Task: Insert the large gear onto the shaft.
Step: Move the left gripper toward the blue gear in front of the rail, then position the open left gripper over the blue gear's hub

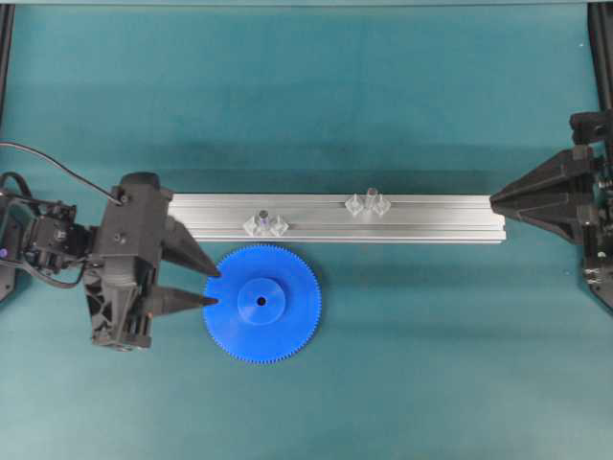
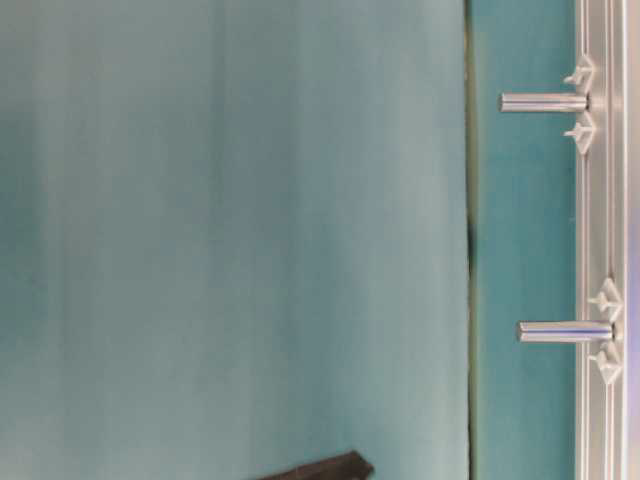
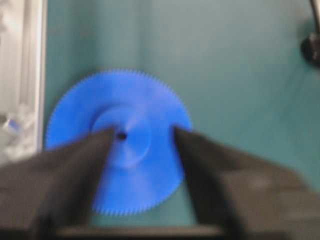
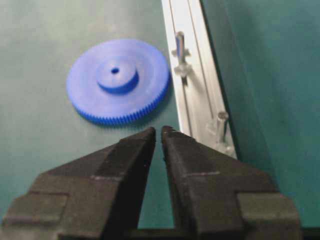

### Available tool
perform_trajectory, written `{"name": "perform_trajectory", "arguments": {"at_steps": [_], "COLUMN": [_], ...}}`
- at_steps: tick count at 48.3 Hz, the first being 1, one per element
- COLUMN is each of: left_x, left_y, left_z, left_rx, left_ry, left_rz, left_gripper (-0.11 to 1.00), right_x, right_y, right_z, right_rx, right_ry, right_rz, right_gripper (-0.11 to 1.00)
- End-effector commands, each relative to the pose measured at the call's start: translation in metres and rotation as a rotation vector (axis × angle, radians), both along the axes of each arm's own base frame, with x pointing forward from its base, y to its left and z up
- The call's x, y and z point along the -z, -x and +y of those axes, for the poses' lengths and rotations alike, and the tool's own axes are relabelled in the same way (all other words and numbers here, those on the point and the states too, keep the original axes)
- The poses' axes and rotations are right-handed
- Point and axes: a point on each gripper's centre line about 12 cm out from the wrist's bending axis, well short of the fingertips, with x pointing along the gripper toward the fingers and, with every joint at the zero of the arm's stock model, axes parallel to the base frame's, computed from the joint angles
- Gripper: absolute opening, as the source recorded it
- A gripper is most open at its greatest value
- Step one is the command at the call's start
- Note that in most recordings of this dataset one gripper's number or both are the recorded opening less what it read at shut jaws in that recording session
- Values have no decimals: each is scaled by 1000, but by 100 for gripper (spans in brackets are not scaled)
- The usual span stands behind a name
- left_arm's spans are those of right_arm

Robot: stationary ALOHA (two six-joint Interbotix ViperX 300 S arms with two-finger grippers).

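The large gear is a bright-blue toothed disc with a raised hub, lying flat on the teal table in front of the rail. My left gripper is open, its two fingertips over the gear's left rim and holding nothing. In the left wrist view the gripper frames the gear near its hub hole. Two look-alike shafts stand upright on the rail; I cannot tell which is meant. My right gripper is at the rail's right end. Its jaws are parted by a narrow gap and empty.
A long aluminium rail runs across the middle of the table and carries both pins on translucent winged bases. The table-level view shows both pins sideways. Black frame posts stand at the edges.
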Motion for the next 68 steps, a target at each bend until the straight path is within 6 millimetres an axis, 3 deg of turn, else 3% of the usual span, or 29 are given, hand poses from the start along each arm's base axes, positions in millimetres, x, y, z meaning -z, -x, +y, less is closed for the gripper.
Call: {"name": "perform_trajectory", "arguments": {"at_steps": [1, 5, 8, 15, 22, 33, 51, 68], "left_x": [-7, -2, 3, 19, 17, 53, 84, 94], "left_y": [-6, -12, -19, -39, -55, -63, -81, -88], "left_z": [-3, -6, -7, -11, -15, -17, -18, -8], "left_rx": [5, 9, 12, 12, 12, 20, 13, -15], "left_ry": [3, 0, -5, -15, -16, -56, -76, -77], "left_rz": [-13, 8, 27, 85, 103, 266, 392, 435], "left_gripper": [68, 87, 92, 91, 92, 92, 92, 92], "right_x": [-9, -7, -6, -5, -4, -3, -2, 1], "right_y": [-3, -2, -2, -1, 0, 0, 4, 10], "right_z": [-1, -1, 0, 0, 0, 0, 1, 5], "right_rx": [6, 5, 5, 4, 4, 2, -1, -18], "right_ry": [-5, -7, -8, -8, -8, -8, -12, -18], "right_rz": [-9, 3, 12, 26, 30, 32, 24, 15], "right_gripper": [32, 39, 43, 53, 57, 57, 57, 57]}}
